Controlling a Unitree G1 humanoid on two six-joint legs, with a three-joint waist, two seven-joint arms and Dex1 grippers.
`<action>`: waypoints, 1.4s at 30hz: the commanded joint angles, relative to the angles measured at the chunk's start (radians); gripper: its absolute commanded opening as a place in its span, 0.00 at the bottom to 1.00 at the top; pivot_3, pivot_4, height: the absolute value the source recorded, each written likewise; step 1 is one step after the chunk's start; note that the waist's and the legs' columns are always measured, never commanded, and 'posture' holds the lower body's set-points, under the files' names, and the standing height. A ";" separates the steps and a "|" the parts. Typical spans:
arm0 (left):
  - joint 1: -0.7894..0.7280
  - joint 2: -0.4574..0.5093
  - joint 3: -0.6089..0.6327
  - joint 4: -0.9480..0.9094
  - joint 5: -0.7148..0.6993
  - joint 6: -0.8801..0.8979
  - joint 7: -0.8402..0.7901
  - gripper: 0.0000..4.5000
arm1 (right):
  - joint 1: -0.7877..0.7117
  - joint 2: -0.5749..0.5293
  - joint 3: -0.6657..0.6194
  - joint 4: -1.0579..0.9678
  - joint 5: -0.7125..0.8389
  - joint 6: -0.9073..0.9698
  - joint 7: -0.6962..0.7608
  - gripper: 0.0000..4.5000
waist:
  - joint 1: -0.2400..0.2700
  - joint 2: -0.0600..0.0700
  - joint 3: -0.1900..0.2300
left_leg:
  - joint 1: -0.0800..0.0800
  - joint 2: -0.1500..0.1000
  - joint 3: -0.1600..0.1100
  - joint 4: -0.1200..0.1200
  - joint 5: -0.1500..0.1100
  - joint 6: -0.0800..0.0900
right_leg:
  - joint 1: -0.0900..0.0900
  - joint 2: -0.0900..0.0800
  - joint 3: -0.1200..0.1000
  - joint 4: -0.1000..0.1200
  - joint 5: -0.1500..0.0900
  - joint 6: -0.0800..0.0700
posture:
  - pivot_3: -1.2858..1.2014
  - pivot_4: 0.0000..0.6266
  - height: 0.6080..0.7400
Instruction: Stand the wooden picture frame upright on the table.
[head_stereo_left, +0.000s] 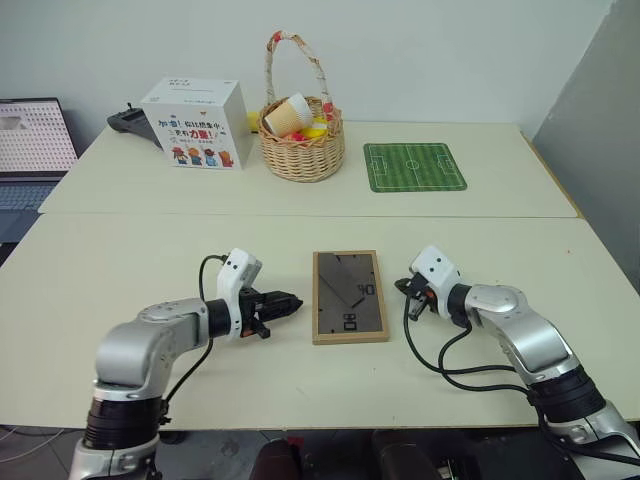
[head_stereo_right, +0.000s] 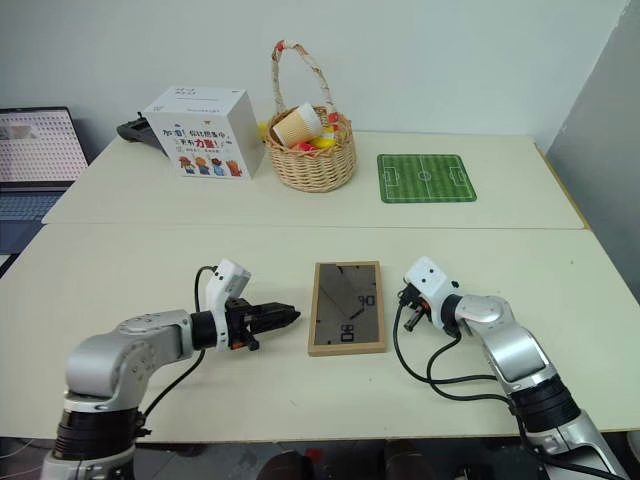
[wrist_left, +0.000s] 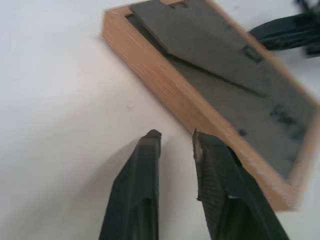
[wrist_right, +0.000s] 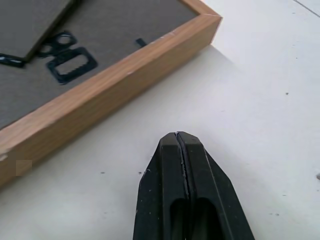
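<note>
— Nearest me were both arms, low over the table. How did your left gripper stand?

— Its two black fingers were slightly parted with nothing between them, the tips just beside the left edge of the wooden picture frame, not touching it that I could see.

— And your right gripper?

— Pressed together, empty, its tip near the frame's right edge with bare table between.

— Where was the frame?

— It lay flat between my two grippers on the near section of the table, dark back up, the black fold-out stand lying against the back.

— What was farther off?

— On the far section stood a white printed box at the left, a wicker basket holding a paper cup beside it, and a green soccer-field mat to the right. A laptop sat beyond the far left edge.
</note>
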 joint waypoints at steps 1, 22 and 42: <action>-0.093 0.021 0.129 0.062 -0.187 0.319 -0.043 0.48 | 0.007 0.026 -0.021 -0.023 0.002 -0.020 -0.007 0.00 | 0.000 0.000 0.000 | 0.000 0.000 -0.001 0.000 0.000 0.000 | 0.000 0.000 -0.001 0.000 0.000 0.000 | 0.52 0.24 1.00; -0.035 -0.154 0.036 0.307 -0.318 0.331 0.151 1.00 | 0.031 0.230 0.097 -0.118 -0.024 0.082 -0.064 0.00 | 0.006 0.004 -0.006 | 0.002 -0.002 -0.005 0.000 0.000 0.000 | 0.002 -0.001 0.000 0.000 0.000 -0.001 | 0.52 0.24 1.00; -0.030 -0.173 0.192 0.157 -0.483 0.418 0.238 0.27 | 0.017 0.179 -0.031 -0.048 -0.028 0.050 -0.105 0.00 | 0.006 0.002 -0.006 | -0.001 -0.011 -0.015 0.000 0.000 0.000 | 0.004 -0.008 -0.002 -0.001 -0.002 0.002 | 0.52 0.24 1.00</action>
